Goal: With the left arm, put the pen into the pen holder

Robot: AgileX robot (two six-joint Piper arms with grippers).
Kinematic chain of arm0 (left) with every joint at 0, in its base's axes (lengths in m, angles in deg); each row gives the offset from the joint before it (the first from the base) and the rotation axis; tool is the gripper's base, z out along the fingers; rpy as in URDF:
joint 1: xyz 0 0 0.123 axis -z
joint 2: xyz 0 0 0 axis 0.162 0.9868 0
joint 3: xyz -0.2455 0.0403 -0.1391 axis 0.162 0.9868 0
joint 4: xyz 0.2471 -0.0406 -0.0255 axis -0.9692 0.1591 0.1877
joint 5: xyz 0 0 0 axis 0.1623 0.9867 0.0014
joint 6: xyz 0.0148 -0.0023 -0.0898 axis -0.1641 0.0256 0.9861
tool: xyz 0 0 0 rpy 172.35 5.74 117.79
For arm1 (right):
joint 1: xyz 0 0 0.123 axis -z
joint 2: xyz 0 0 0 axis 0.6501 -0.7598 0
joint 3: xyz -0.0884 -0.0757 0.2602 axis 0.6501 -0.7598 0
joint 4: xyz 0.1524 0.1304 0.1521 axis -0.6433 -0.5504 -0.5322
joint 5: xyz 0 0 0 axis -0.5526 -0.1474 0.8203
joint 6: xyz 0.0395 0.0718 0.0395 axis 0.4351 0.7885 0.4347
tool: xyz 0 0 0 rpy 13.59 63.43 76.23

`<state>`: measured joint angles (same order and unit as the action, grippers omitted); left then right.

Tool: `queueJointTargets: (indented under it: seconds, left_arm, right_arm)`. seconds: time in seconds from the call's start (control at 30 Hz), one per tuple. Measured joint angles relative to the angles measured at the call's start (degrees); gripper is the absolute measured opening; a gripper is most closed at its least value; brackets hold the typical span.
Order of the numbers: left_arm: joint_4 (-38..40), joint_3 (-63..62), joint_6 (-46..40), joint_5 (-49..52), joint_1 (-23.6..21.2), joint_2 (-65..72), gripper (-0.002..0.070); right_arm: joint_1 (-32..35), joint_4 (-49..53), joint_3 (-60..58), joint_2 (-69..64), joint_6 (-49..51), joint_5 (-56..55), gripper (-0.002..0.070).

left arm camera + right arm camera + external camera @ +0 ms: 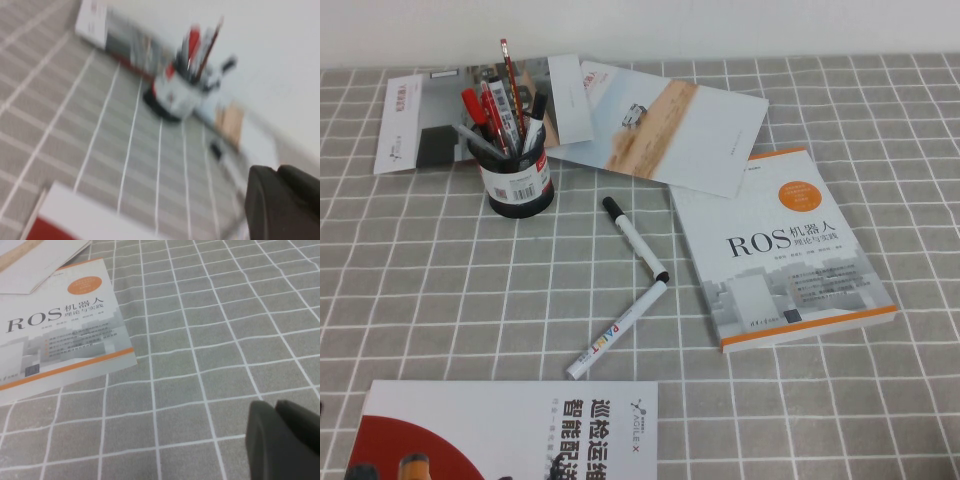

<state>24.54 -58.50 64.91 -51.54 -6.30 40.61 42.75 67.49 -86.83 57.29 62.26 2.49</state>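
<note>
The pen [617, 329], a slim white paint marker with coloured lettering, lies flat on the grey checked cloth at the middle front of the high view. The pen holder [520, 185], a black cup with a barcode label, stands at the back left, full of pens and pencils; it also shows blurred in the left wrist view [172, 97]. My left gripper [277, 172] is shut and empty, above the cloth and well short of the holder. My right gripper [275, 407] is shut and empty over bare cloth. Neither arm shows in the high view.
A plain white marker with black cap [634, 238] lies just behind the pen, their tips nearly touching. A ROS book [780, 255] lies to the right, also in the right wrist view [60, 335]. Brochures [660, 125] lie at the back, a red-and-white booklet [510, 430] at the front.
</note>
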Motion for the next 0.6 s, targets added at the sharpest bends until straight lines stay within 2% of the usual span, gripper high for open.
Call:
queueJointTargets:
  seconds: [0.13,0.37,0.6]
  left_arm:
    - [0.00,-7.74,-5.03,9.90,0.00,10.07,-0.0002]
    - [-0.10,-23.07,-20.66,27.49,0.00,30.89,-0.0002]
    - [-0.10,-34.36,-30.74,33.69,0.68,49.93,-0.0002]
  right_arm:
    - [0.00,0.00,0.00,0.00,0.00,0.00,-0.0015]
    - [0.00,0.00,0.00,0.00,0.00,0.00,-0.0015]
    - [0.00,0.00,0.00,0.00,0.00,0.00,-0.0015]
